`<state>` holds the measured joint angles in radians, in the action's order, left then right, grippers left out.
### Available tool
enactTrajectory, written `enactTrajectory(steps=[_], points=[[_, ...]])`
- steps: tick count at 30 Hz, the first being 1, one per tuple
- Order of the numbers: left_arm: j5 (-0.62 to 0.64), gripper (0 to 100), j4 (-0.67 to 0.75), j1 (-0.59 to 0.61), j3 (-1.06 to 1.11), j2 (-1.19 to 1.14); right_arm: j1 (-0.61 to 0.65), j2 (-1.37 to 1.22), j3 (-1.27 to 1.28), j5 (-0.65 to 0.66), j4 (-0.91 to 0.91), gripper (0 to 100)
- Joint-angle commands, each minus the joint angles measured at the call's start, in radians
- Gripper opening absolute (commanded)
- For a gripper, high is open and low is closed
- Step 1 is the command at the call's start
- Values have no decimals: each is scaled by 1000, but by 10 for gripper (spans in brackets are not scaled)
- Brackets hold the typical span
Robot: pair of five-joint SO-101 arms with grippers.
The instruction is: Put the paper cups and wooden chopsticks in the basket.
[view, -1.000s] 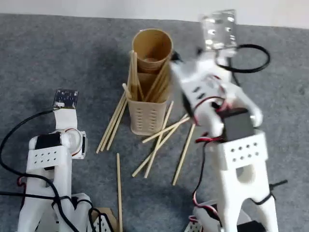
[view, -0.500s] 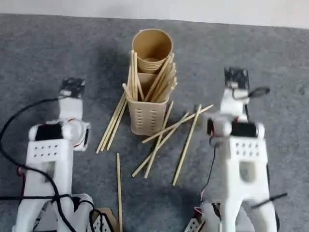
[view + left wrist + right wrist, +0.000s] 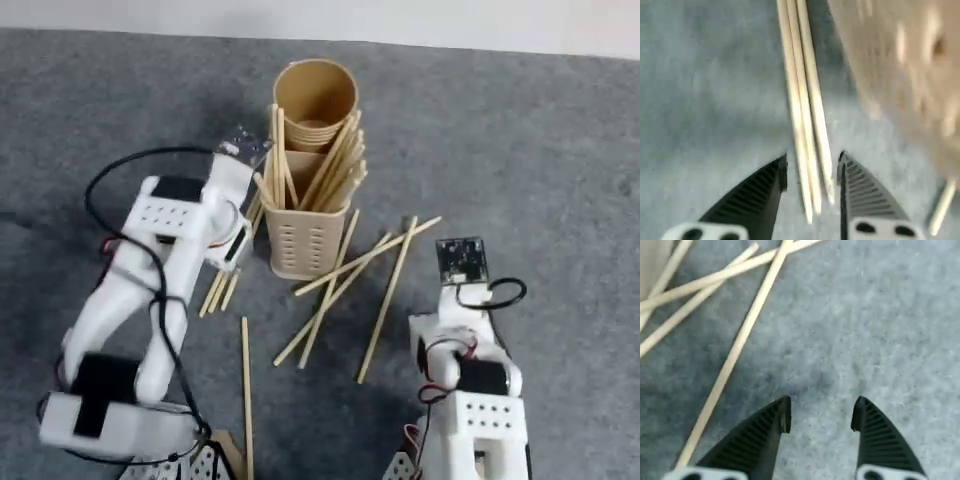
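**While the cups sit nested, loose chopsticks wait for the left gripper**

As the high view shows, the paper cups (image 3: 315,95) stand stacked in the basket (image 3: 305,245) at upper centre, with several upright chopsticks (image 3: 340,165) leaning in beside them. The cup step looks done, and gathering sticks appears to be the step in hand. The left gripper (image 3: 812,160) hangs at the basket's left side. Its jaws are spread and straddle the ends of a bundle of chopsticks (image 3: 807,125) that lies flat on the grey mat (image 3: 550,150), pinching nothing. The right gripper (image 3: 821,402), at lower right, has its jaws spread over bare mat beside one stick of the crossed chopsticks (image 3: 350,280). A single chopstick (image 3: 246,390) lies at lower centre. The next move probably calls for lowering the left jaws to the mat, closing on the bundle, then lifting it clear of the basket wall.
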<state>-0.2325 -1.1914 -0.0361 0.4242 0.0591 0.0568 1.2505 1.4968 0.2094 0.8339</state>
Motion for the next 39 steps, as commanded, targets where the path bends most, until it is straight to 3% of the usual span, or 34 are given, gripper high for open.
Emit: enactTrajectory(steps=[1, 12, 20, 26, 29, 35, 39], points=[[-9, 175, 61, -12, -48, -127, -10, 90, 10, 9, -16, 209], [3, 171, 169, 90, -58, -278, -8, 147, 36, 3, -13, 209], [60, 171, 175, 48, -62, -33, -7, 148, 38, 3, -16, 209], [61, 171, 49, -74, -107, 110, -7, 148, 38, 2, -16, 209], [87, 171, -8, -76, -180, 136, -7, 147, 38, 2, -16, 209], [242, 171, -110, 68, -321, 176, -7, 147, 39, 2, -16, 209], [348, 171, -160, 151, -302, 154, -7, 147, 39, 2, -16, 209]])
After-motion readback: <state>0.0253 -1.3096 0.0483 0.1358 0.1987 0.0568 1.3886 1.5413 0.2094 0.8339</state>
